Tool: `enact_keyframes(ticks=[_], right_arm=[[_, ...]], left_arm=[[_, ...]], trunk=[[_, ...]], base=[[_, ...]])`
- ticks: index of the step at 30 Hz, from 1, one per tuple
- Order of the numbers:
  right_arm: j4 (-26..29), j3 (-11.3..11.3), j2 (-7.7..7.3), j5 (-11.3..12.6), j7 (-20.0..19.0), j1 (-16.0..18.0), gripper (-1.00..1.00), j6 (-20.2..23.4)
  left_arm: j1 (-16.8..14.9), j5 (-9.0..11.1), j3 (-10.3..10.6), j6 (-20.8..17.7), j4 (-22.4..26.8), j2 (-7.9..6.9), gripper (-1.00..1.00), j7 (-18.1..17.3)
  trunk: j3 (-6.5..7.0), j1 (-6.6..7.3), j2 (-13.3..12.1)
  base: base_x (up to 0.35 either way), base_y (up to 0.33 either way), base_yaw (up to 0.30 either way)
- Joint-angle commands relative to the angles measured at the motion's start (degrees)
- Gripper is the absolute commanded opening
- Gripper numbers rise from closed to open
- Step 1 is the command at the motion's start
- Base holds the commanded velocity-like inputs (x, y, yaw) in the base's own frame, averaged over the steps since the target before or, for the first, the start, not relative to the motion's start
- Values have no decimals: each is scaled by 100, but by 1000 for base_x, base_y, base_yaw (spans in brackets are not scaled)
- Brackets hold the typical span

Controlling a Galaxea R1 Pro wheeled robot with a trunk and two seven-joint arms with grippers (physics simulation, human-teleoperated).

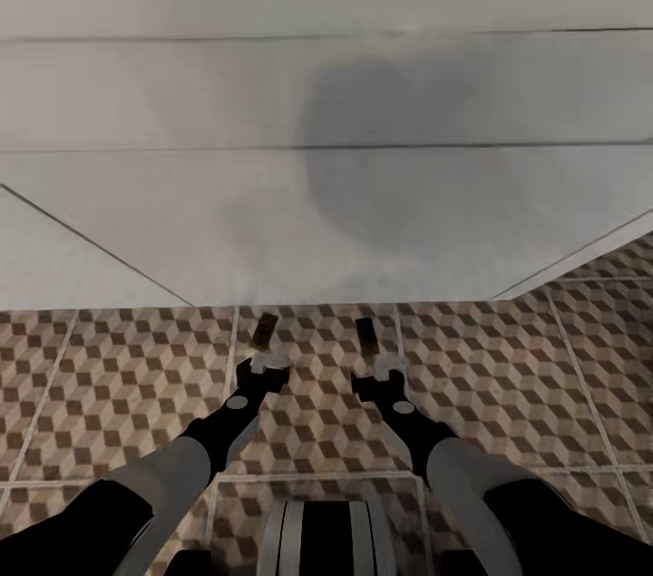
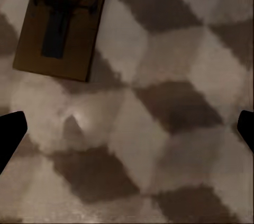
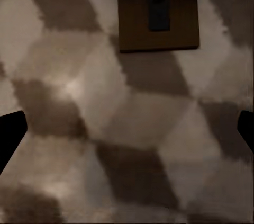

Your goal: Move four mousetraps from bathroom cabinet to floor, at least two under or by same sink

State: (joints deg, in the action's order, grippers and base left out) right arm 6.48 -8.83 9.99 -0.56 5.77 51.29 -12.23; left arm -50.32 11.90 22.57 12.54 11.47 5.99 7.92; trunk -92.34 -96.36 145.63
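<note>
Two mousetraps flat on the bathroom floor [image 1: 127, 376], in the middle of the head frame, just below the edge of a large white unit [image 1: 272, 195] spanning the upper half. Left mousetrap [image 1: 265, 330] just above the left gripper [image 1: 269, 362]; right mousetrap [image 1: 366, 336] just above the right gripper [image 1: 388, 366]. Both traps apart from the fingers, lying free on the patterned tile, near each other but not touching.

In the left wrist frame, the same left mousetrap [image 2: 61, 23] at upper left, tilted, dark metal parts on top, with dark fingertips [image 2: 10, 128] at the far left and right edges, spread wide, released, grasping nothing. In the right wrist frame, the right mousetrap [image 3: 157, 9] at top centre, fingertips [image 3: 10, 131] likewise wide apart and empty.
</note>
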Motion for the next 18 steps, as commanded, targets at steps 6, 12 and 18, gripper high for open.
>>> enact_keyframes(ticks=[6, 12, 18], right_arm=[[-7, -41, 1, -7, 38, 4, 100, -13], [-7, -46, 1, -12, 38, 4, 100, -15], [-7, -49, 1, -14, 38, 3, 100, -16]], left_arm=[[-4, 76, 53, 21, -5, 3, 100, 27], [-4, 87, 54, 21, -5, 0, 100, 26], [-4, 92, 52, 20, -5, -1, 100, 26]], trunk=[[-3, 4, 1], [-3, 4, 1], [-3, 4, 1]], base=[[-324, -72, 0], [-330, -71, 0], [-331, -71, 0]])
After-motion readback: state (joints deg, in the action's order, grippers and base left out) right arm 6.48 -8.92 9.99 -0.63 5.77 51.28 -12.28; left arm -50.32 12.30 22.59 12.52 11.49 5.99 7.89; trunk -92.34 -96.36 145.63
